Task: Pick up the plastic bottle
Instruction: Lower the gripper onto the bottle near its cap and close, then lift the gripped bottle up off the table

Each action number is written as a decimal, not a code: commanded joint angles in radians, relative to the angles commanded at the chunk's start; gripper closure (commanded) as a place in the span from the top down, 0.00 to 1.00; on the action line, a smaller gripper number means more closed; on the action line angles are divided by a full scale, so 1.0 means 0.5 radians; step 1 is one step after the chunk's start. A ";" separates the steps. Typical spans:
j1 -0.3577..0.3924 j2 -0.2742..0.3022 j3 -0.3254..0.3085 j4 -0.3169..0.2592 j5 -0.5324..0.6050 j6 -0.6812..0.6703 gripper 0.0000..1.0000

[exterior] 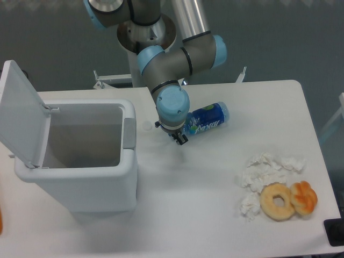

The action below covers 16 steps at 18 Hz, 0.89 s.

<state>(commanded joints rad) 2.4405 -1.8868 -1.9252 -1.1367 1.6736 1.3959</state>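
The plastic bottle (208, 119) lies on its side on the white table (215, 226), just behind the middle. It is clear blue with a dark blue label, white lettering and a green patch. Its left, neck end is hidden behind my wrist. My gripper (180, 138) points steeply down at that left end. Only its dark fingertips (183, 141) show below the blue wrist cap. The jaws are open, but I cannot tell whether they touch the bottle.
A white bin (80, 161) with its lid (21, 113) swung open stands at the left. A small pale round cap (146, 127) lies between the bin and the gripper. Crumpled tissues (266, 172), a ring doughnut (278, 201) and an orange pastry (305, 197) lie at the front right.
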 joint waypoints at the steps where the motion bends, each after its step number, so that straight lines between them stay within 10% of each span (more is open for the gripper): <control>1: 0.003 0.000 0.009 0.000 0.000 0.000 0.36; 16: 0.181 -0.025 0.503 -0.040 -0.040 -0.037 0.28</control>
<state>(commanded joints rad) 2.5309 -1.8991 -1.6738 -1.1566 1.6537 1.3775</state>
